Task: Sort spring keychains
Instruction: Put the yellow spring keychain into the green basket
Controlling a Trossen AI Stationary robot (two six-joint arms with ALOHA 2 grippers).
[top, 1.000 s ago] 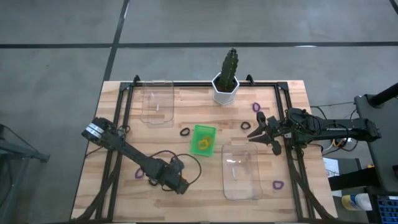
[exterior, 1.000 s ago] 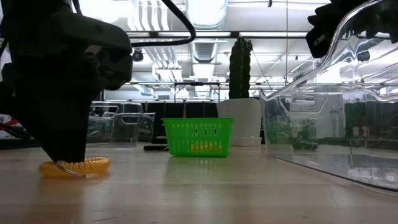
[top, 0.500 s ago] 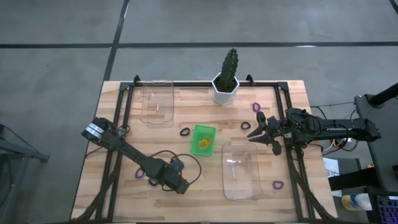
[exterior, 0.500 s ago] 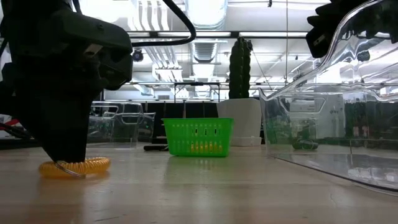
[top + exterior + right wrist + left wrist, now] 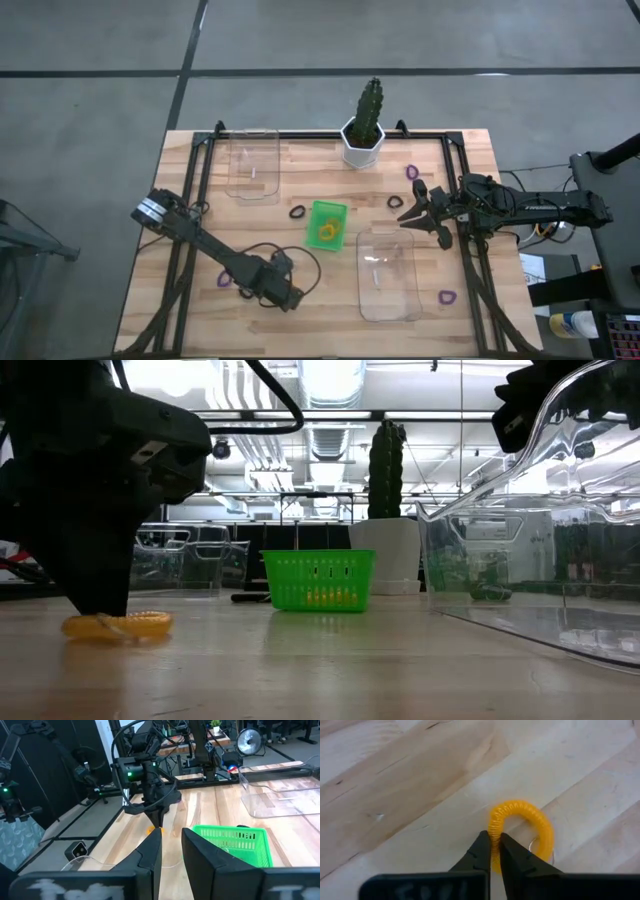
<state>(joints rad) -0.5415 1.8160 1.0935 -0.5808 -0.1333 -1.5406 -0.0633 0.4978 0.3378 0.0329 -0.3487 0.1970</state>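
Note:
An orange spring keychain (image 5: 534, 818) lies on the wood near the table's near edge; in the low view the orange spring keychain (image 5: 135, 624) rests flat under my left gripper (image 5: 98, 608). My left gripper (image 5: 492, 837) is shut on it, and in the high view my left gripper (image 5: 287, 297) points down. My right gripper (image 5: 407, 214) hovers open near the table's right side, and my right gripper (image 5: 171, 845) touches nothing. The green bin (image 5: 327, 224) holds yellow loops. Purple loops (image 5: 411, 172) (image 5: 446, 296) (image 5: 222, 281) and black loops (image 5: 297, 211) (image 5: 395, 201) lie scattered. My left gripper pinches the orange keychain's coil on one side of its ring (image 5: 495, 826) between the two fingertips. The fingers come from above, pointing down, and stand across the coil. The rest of the ring (image 5: 140, 624) lies on the table.
Two clear bins stand on the table, one near the far left (image 5: 252, 163) and one near the right (image 5: 387, 272). A potted cactus (image 5: 364, 128) stands at the far edge. A black cable (image 5: 262, 250) loops beside the left arm.
My left gripper has shifted slightly toward the table's left, and the orange keychain under it has been drawn a little that way and looks flatter.

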